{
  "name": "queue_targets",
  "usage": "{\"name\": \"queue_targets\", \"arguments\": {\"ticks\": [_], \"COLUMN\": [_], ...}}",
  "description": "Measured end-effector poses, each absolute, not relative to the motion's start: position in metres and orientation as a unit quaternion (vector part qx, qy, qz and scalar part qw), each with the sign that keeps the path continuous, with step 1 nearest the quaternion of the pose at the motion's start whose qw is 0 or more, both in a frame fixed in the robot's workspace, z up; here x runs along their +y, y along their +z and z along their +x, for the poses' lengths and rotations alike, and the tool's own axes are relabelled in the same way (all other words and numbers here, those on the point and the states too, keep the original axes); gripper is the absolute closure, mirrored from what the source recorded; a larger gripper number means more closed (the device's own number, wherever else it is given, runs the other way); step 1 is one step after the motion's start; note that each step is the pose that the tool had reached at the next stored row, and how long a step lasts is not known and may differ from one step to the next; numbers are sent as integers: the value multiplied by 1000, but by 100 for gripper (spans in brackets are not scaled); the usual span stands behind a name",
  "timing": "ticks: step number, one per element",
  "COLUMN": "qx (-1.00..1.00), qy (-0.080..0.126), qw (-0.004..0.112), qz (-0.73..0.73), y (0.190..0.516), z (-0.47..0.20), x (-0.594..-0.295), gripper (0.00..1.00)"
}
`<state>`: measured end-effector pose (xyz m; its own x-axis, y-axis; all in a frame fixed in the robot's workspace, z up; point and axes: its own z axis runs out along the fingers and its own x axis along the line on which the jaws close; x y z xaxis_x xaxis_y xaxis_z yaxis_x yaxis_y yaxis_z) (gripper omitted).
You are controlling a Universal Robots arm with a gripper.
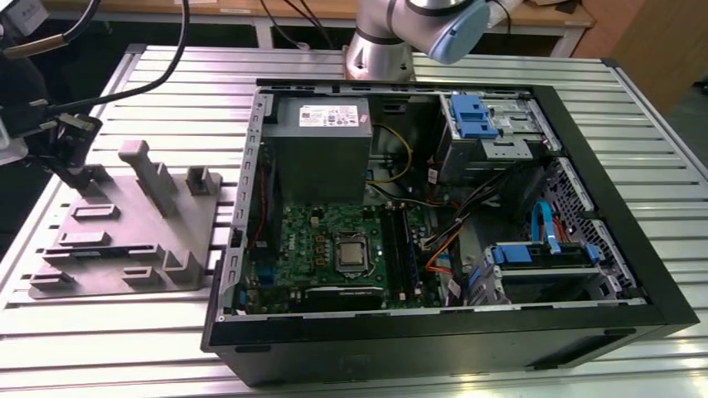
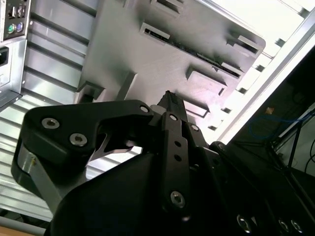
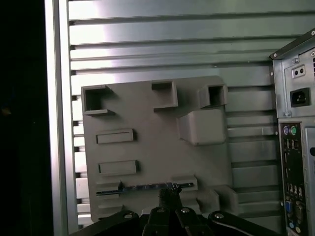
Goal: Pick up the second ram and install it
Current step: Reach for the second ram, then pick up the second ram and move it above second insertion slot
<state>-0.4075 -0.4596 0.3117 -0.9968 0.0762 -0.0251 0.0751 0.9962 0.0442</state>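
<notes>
The second ram (image 3: 147, 187) is a slim dark stick standing on its long edge in a slot of the grey moulded tray (image 3: 147, 128). In the exterior view the ram (image 1: 91, 247) shows as a dark strip near the front of the tray (image 1: 144, 240). My gripper (image 1: 86, 178) hangs over the tray's back part at the exterior view's left. In the first wrist view the gripper (image 3: 170, 192) has its tip in front of the ram's right part. In the second wrist view the gripper (image 2: 170, 96) has its fingers together and empty, with the ram (image 2: 206, 56) beyond in the tray (image 2: 147, 64).
An open computer case (image 1: 443, 332) lies on the slotted metal table (image 1: 166, 83), to the tray's right in the exterior view. Its green motherboard (image 1: 332, 249) faces up among cables and drive bays. The case's rear panel (image 3: 295, 147) stands close beside the tray.
</notes>
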Motion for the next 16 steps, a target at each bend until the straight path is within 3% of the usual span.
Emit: {"name": "queue_targets", "arguments": {"ticks": [16], "qx": [999], "qy": [21], "qw": [13], "qz": [38], "y": [292], "z": [-418], "x": [-461], "gripper": [90]}}
